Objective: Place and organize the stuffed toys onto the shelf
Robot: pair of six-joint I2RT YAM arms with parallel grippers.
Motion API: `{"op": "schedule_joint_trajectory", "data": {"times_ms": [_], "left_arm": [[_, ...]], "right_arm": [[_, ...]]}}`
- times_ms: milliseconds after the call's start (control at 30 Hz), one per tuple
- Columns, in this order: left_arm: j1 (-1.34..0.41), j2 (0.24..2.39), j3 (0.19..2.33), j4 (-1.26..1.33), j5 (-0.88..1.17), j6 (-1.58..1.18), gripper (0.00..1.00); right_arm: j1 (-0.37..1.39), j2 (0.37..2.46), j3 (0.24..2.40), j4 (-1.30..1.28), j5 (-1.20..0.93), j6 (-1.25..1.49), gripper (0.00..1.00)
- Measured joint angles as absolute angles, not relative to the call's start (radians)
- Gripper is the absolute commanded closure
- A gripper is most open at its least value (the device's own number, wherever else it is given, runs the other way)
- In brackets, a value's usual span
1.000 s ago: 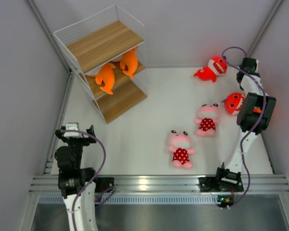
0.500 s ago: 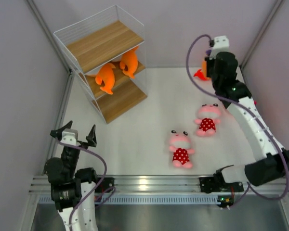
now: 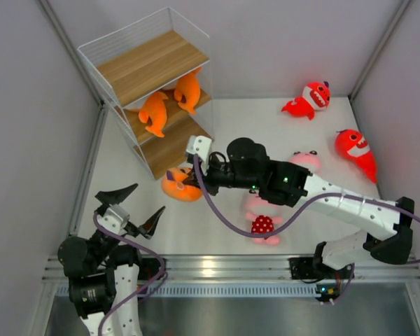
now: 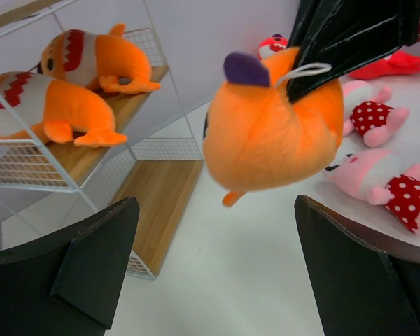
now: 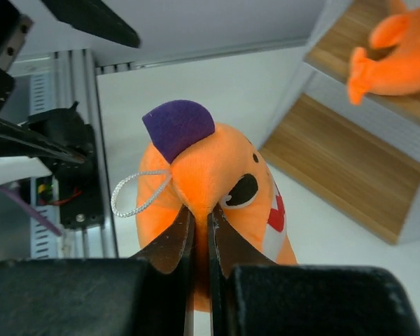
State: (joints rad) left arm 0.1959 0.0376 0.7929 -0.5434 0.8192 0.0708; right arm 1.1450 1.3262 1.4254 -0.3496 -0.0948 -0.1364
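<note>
My right gripper (image 3: 190, 180) is shut on an orange shark (image 3: 178, 186) with a purple fin, pinching its back (image 5: 210, 183), and holds it near the foot of the shelf (image 3: 151, 64). The shark hangs in the left wrist view (image 4: 269, 133) too. Two orange sharks (image 3: 169, 101) lie on the shelf's middle board. My left gripper (image 3: 136, 208) is open and empty at the near left. Two pink animals in polka-dot dresses (image 3: 264, 224) (image 3: 305, 159) lie under the right arm, partly hidden. Two red sharks (image 3: 308, 99) (image 3: 357, 150) lie at the far right.
The shelf's top board (image 3: 145, 61) and bottom board (image 3: 172, 148) hold nothing I can see. Grey walls close the table on the left, back and right. A metal rail (image 3: 224, 266) runs along the near edge.
My right arm has swung from the far right across to the shelf's foot and now holds an orange shark. My left gripper has shifted right.
</note>
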Motion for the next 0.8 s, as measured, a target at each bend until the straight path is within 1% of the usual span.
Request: {"op": "schedule_joint_trajectory", "data": {"times_ms": [100, 233, 367, 400, 433, 467, 533, 567, 667, 700, 733, 767, 800], "left_arm": [[0.196, 0.052, 0.793, -0.551, 0.896, 0.089, 0.01], [0.196, 0.068, 0.793, -0.555, 0.952, 0.116, 0.01], [0.196, 0.083, 0.794, -0.554, 0.956, 0.157, 0.01], [0.196, 0.087, 0.796, -0.554, 0.944, 0.167, 0.03], [0.196, 0.093, 0.799, -0.555, 0.928, 0.178, 0.07], [0.196, 0.099, 0.803, -0.555, 0.913, 0.189, 0.17], [0.196, 0.11, 0.807, -0.561, 0.898, 0.213, 0.3], [0.196, 0.112, 0.808, -0.567, 0.897, 0.223, 0.52], [0.196, 0.113, 0.808, -0.589, 0.9, 0.261, 0.82], [0.196, 0.112, 0.808, -0.596, 0.904, 0.271, 0.97], [0.196, 0.112, 0.808, -0.599, 0.908, 0.283, 1.0], [0.196, 0.111, 0.807, -0.601, 0.915, 0.294, 1.0], [0.196, 0.108, 0.807, -0.6, 0.922, 0.305, 1.0]], "right_arm": [[1.193, 1.391, 1.466, -0.343, -0.141, -0.126, 1.0], [1.223, 1.474, 1.566, -0.337, -0.15, -0.112, 1.0], [1.235, 1.505, 1.618, -0.326, -0.184, -0.109, 1.0], [1.235, 1.506, 1.618, -0.322, -0.196, -0.108, 1.0], [1.235, 1.509, 1.618, -0.32, -0.21, -0.106, 1.0], [1.235, 1.511, 1.619, -0.32, -0.221, -0.104, 1.0], [1.237, 1.521, 1.62, -0.313, -0.242, -0.104, 1.0], [1.237, 1.527, 1.622, -0.307, -0.247, -0.104, 1.0], [1.237, 1.543, 1.626, -0.289, -0.268, -0.104, 1.0], [1.237, 1.545, 1.626, -0.282, -0.277, -0.103, 1.0], [1.237, 1.546, 1.626, -0.276, -0.286, -0.103, 0.96], [1.237, 1.546, 1.626, -0.276, -0.292, -0.104, 0.88], [1.237, 1.546, 1.626, -0.276, -0.3, -0.105, 0.76]]}}
